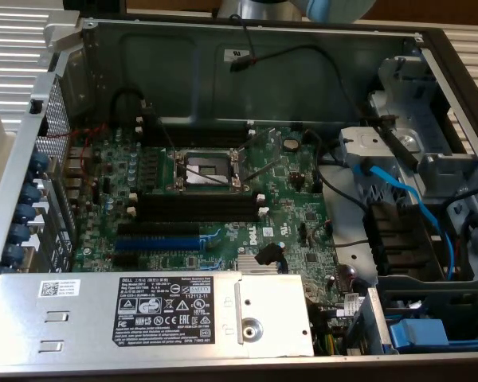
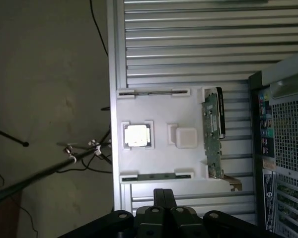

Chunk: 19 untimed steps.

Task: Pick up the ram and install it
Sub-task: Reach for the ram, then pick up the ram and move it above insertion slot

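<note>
White tray (image 2: 159, 111) holds the ram (image 2: 155, 176) just beyond closed gripper (image 2: 164, 192).

Inside the open computer case (image 1: 183, 40), a green motherboard (image 1: 295, 203) carries a CPU socket (image 1: 213, 169), black memory slots (image 1: 195, 208) and a blue expansion slot (image 1: 159, 241).

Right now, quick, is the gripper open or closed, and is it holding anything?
Gripper: jaws closed, holding nothing, by the edge of the white tray, close to a ram stick lying in it.
</note>
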{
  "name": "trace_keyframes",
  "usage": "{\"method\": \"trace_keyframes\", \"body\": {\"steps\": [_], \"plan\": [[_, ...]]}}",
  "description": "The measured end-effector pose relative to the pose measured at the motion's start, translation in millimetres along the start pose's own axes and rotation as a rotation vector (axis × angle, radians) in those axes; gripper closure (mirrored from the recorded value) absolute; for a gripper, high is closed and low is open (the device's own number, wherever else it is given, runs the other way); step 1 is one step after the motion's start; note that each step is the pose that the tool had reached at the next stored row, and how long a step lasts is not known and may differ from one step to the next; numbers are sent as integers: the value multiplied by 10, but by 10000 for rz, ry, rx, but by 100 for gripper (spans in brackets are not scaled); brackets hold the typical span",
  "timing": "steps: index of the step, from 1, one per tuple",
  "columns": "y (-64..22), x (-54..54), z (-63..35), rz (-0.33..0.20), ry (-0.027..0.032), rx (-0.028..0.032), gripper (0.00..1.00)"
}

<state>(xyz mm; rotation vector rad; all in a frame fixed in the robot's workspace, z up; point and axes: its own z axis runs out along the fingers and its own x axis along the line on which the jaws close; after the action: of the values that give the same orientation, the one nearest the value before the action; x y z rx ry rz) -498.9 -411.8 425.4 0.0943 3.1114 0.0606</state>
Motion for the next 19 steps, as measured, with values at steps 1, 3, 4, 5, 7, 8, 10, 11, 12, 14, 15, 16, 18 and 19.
{"method": "trace_keyframes", "body": {"steps": [1, 3, 4, 5, 7, 8, 10, 11, 12, 14, 15, 16, 18, 19], "plan": [[0, 0, 0, 0, 0, 0, 89], [0, 0, 0, 0, 0, 0, 89], [0, 0, 0, 0, 0, 0, 89], [0, 0, 0, 0, 0, 0, 89], [0, 0, 0, 0, 1, 0, 89], [0, 0, 0, 0, 0, 0, 89], [0, 0, 0, 0, 0, 0, 89], [0, 0, 0, 0, 0, 0, 89], [0, 0, 0, 0, 0, 0, 89], [0, 0, 0, -12, 0, 0, 89], [0, 0, -1, -98, 5, -3, 89], [0, 1, -1, -268, 12, -6, 89], [0, 0, 0, -633, 25, -18, 89], [0, 0, 0, -813, 32, -22, 89]]}}
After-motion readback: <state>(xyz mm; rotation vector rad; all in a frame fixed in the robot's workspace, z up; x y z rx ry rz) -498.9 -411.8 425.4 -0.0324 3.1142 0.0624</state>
